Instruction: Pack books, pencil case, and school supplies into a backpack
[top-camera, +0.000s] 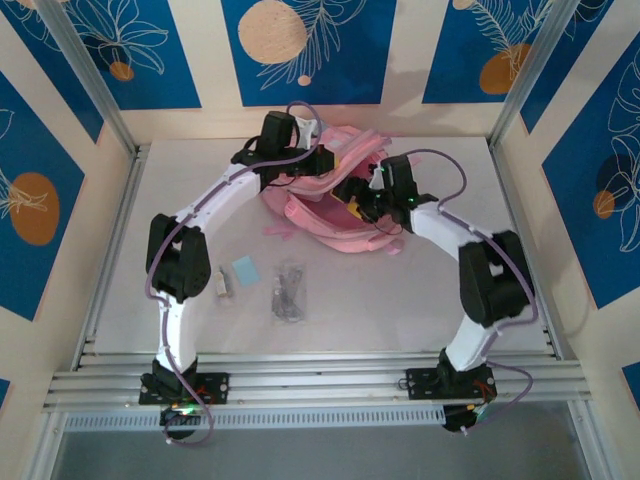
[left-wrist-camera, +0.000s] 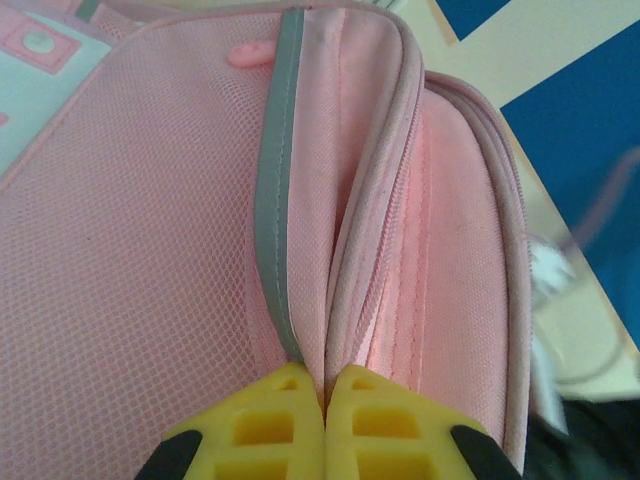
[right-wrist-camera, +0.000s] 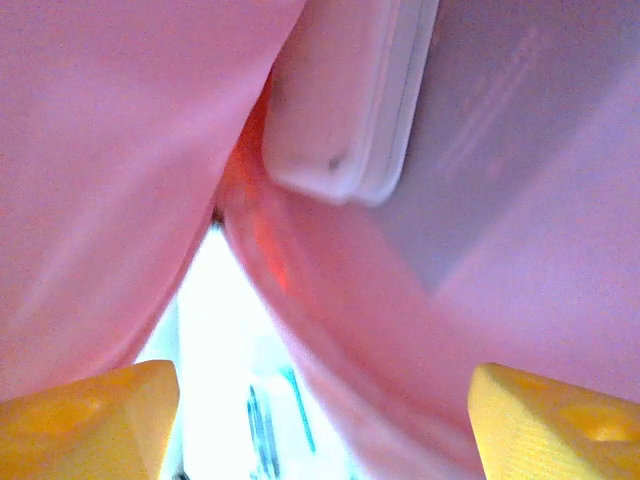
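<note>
Left gripper (left-wrist-camera: 325, 385) pinches the backpack (left-wrist-camera: 150, 250) seam beside its grey trim (left-wrist-camera: 272, 200).

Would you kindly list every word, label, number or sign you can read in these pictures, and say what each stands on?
No text can be read anywhere.
Patch on the backpack: pink squares on white, no letters legible.
Clear packet on the table: too small to read.
Pale pouch against the pink fabric: blurred, no lettering seen.
Wall panels: leaf drawings, no words.
</note>
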